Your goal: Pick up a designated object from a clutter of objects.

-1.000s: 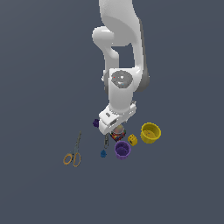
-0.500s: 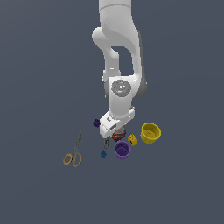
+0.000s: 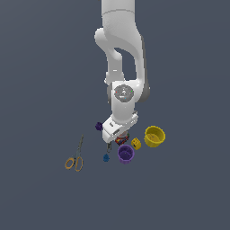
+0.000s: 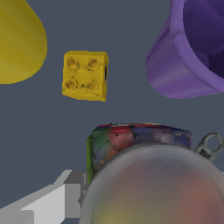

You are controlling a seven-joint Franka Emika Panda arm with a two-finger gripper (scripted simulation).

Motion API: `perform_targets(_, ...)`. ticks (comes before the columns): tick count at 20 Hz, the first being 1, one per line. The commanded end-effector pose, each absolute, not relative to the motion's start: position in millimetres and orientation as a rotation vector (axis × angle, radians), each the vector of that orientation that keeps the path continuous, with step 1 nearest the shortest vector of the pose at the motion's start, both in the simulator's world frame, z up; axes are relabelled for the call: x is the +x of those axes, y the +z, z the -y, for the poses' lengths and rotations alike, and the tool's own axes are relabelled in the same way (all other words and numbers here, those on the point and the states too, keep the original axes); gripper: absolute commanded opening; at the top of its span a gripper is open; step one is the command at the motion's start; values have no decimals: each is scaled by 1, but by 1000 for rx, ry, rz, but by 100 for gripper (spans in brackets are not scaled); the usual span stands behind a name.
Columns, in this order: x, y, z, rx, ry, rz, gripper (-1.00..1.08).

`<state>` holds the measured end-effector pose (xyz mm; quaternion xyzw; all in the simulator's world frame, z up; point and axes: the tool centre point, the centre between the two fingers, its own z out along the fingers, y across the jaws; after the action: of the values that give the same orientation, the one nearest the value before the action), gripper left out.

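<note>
Exterior view: the white Panda arm fills the upper middle of the frame, dropping from the top edge straight down to the group of small things on the dark grey surface. Its pincer sits low over the middle of the clutter, and its fingertips are hidden among the items — I cannot tell whether they are apart or closed. The orange-handled scissors lie well apart from the rest, toward the exterior view's left, blades pointing up the frame. The yellow cup stands upright at the exterior view's right edge of the group, its mouth open upward. The purple cup stands just below the pincer, also upright. The many-coloured boxy item shows only as a sliver of red and blue directly under the pincer, between the purple cup and the arm's wrist. The yellow studded block sits between the two cups. A tiny purple piece lies beside the wrist on the exterior view's left, and a tiny blue piece lies near the purple cup.

In the wrist view the many-coloured item is very close — red, blue and green rounded blobs above a pale rounded face — with the four-stud yellow block, the purple cup and the yellow cup beyond it.
</note>
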<state>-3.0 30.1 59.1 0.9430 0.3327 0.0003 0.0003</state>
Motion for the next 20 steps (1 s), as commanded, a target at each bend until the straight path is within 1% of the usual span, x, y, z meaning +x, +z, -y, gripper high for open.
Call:
perform_targets(1,-3,58,-31,2962,0,-1047,-100)
perform_targets(11,-2,66,-34,2962,1,-1045,-100)
perform_targets(15,0,83,-43,2962,1,-1045,-100)
perform_targets(20,3,115,-61,2962,1,-1045,-100)
